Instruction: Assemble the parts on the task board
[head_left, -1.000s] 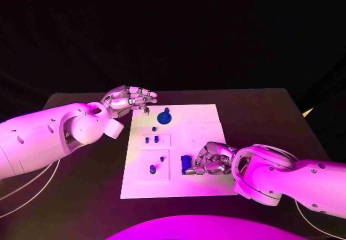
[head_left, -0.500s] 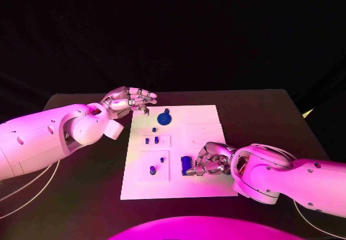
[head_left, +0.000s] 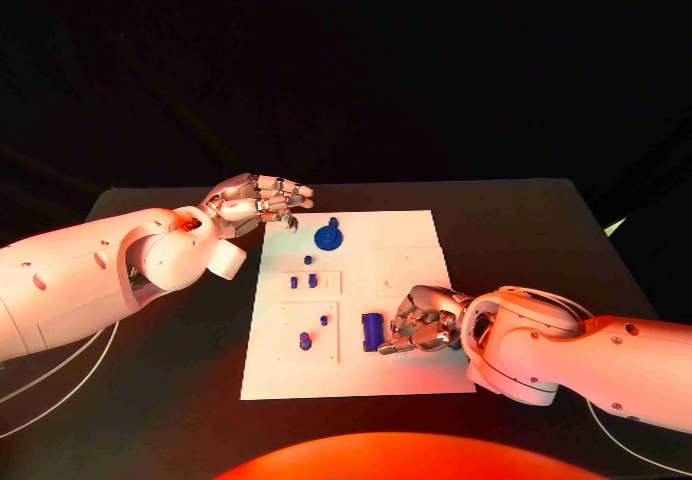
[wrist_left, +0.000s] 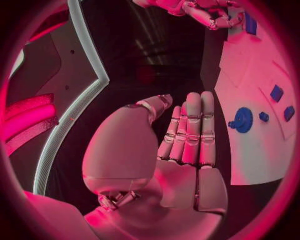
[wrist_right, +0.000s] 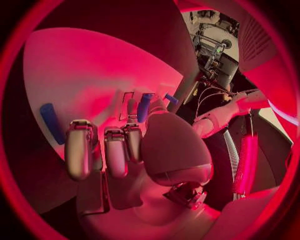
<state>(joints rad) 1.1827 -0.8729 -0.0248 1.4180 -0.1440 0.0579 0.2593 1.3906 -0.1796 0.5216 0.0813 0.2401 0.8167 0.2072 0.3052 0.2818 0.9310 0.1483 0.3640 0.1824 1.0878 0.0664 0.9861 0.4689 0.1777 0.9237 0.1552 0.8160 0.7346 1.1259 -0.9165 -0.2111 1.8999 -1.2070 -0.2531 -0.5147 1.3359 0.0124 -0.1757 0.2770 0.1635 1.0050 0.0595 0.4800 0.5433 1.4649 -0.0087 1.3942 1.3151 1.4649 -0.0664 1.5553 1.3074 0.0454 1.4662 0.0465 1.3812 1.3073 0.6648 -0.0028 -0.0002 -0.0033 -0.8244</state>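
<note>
You will find the left robot hand (head_left: 261, 197) raised over the bench (head_left: 519, 230) just off the board's (head_left: 411, 375) far left corner, fingers straight and together, holding nothing. The right robot hand (head_left: 420, 322) hovers over the board near its right edge, fingers curled beside a blue bar (head_left: 372, 329); whether it grips anything cannot be told. A blue gear (head_left: 329, 237) lies near the far edge.

We are seeing the task board (head_left: 404, 375) lying mid-table with a gear-shaped part (head_left: 329, 237) sitting near its far edge, small parts (head_left: 304, 281) sitting nearer us on its left half, the left hand (head_left: 263, 201) hovering off its far-left corner, and the right hand (head_left: 423, 322) hovering just right of an oblong part (head_left: 371, 329).
</note>
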